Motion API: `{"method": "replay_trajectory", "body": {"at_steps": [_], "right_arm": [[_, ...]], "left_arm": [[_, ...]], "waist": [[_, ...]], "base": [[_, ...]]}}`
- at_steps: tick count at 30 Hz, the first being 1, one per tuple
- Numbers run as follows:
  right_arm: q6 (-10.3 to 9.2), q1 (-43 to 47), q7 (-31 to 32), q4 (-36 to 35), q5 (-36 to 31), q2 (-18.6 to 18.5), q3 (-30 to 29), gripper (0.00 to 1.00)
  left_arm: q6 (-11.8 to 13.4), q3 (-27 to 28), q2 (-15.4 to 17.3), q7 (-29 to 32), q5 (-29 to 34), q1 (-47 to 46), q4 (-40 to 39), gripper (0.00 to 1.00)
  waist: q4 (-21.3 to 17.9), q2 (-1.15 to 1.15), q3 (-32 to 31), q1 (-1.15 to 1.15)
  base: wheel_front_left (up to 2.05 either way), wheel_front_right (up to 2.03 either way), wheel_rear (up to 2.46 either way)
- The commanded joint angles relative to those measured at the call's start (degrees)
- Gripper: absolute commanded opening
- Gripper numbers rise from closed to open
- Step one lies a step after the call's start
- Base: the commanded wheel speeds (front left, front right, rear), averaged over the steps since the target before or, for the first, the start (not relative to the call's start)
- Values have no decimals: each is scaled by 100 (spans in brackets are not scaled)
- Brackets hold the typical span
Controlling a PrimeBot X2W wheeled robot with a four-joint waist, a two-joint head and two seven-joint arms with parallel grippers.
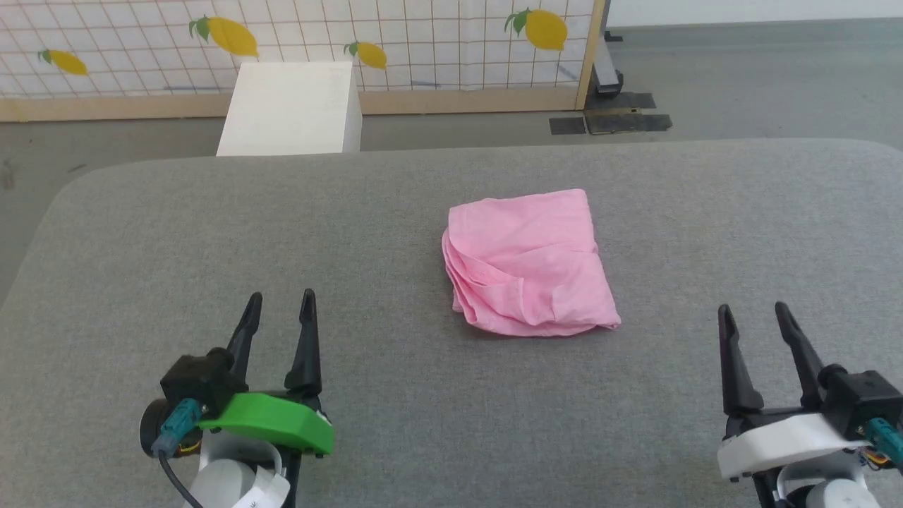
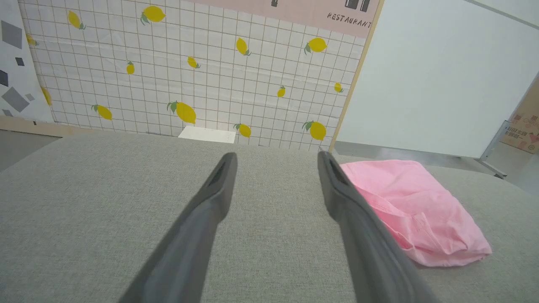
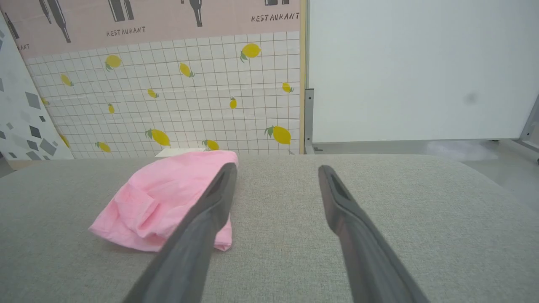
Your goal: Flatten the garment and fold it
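Left end effector [image 1: 282, 295]: apart and empty, raised over the counter at near left, well clear of the garment. It looks parked out of the cloth's way.
Right end effector [image 1: 752, 307]: also apart and empty, at near right. It is near the garment's near right corner but not touching it.
Garment [image 1: 529, 261]: a compact pink stack lying between the two arms, a little right of middle. Layered edges show along its left side and there are wrinkles on top. It looks already folded, which would explain why both arms stand off.
Counter [image 1: 282, 212]: a grey cloth-covered top with rounded corners, bearing the garment.
Box [image 1: 289, 106]: white, beyond the far edge.
Wall [image 1: 437, 42]: white grid with a lemon print.
Pink band [image 3: 168, 21]: above the lemons, reads "RESTAURANT".
Carton [image 2: 524, 130]: far right, print too small to read.
Garment label: none readable.
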Motion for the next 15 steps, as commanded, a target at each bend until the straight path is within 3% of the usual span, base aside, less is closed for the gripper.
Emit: {"method": "replay_trajectory", "body": {"at_steps": [1,15], "right_arm": [[-8,73,-36,28,-65,16,31,100],[-8,107,-36,-28,-142,-13,154,100]], "left_arm": [[-31,9,-9,-23,41,91,36,100],[-59,18,-9,-23,67,89,82,100]], "waist": [[-31,0,-30,0],[-33,0,12,0]], "base": [[0,0,0],[0,0,0]]}}
